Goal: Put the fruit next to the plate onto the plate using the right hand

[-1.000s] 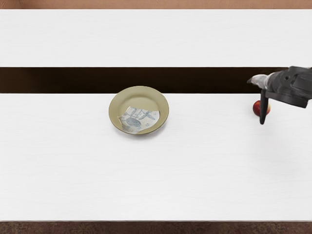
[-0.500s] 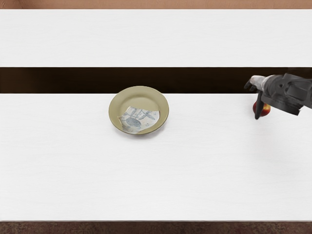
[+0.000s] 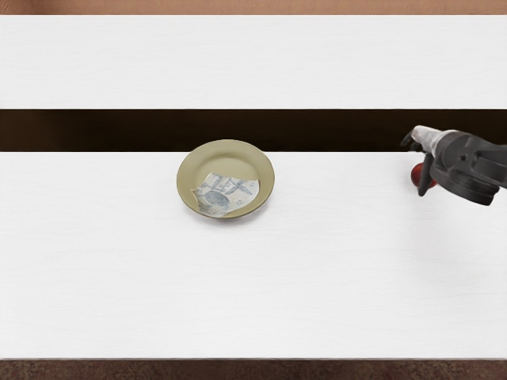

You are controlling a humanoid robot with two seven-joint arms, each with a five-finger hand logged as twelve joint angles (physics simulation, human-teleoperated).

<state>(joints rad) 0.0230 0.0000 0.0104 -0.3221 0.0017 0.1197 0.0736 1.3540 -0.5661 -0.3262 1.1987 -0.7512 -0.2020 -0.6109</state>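
1. The right hand (image 3: 440,155), dark grey with a pale tip, reaches in from the picture's right edge over a white table (image 3: 317,269), near the table's far edge.
2. Well to the hand's left sits a round olive-green plate (image 3: 190,162), flat on the table and about level with the hand. A blue-and-white patterned patch (image 3: 226,192) covers the near part of its dish.
3. The stretch between the hand and the plate is plain white tabletop.
4. Just beyond the hand, a dark gap (image 3: 238,129) runs the full width of the scene. It separates the table from a second white surface (image 3: 253,63) farther back.
5. A small red fruit (image 3: 417,172) lies on the table directly under the hand's left end, well apart from the plate. Only a sliver of red shows at the hand's lower left, and the rest is hidden behind the hand.
6. The hand hangs over the fruit and overlaps it in this view. Whether it has closed on the fruit, is merely touching it or is held just above it cannot be told from this angle.
7. The fruit is on the table, not on the plate.
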